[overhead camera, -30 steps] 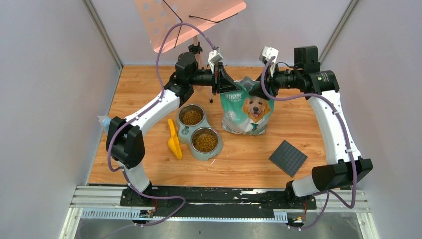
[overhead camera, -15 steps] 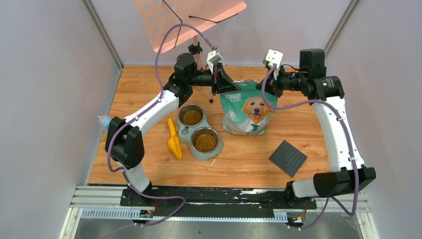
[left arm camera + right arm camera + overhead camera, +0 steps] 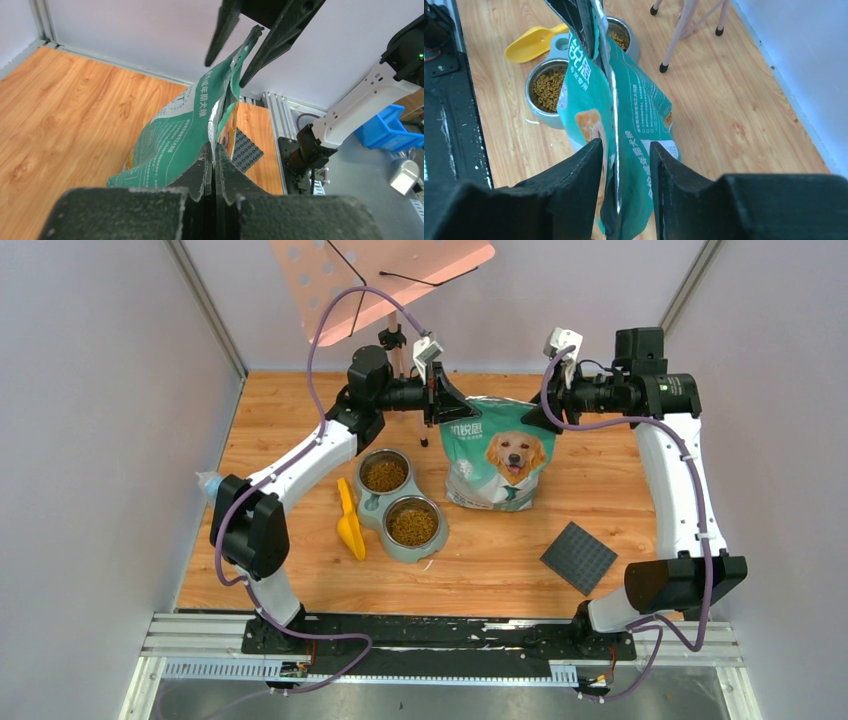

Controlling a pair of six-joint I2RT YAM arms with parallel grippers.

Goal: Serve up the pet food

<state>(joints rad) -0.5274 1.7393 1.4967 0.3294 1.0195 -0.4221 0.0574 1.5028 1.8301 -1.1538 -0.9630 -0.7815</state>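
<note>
Right claw shifted toward 3 o'clock, jaws apart astride teal-green foil bag; left claw clamped its rim. Small brown kibble looked loose, spill-prone: bag corners seemed best hold.

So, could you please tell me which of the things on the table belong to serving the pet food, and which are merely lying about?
For the job: pet food in both bowls; double bowl; teal bag, pinched by the left gripper; yellow scoop.
Lying about: dark square mat; pink perforated stand.
</note>
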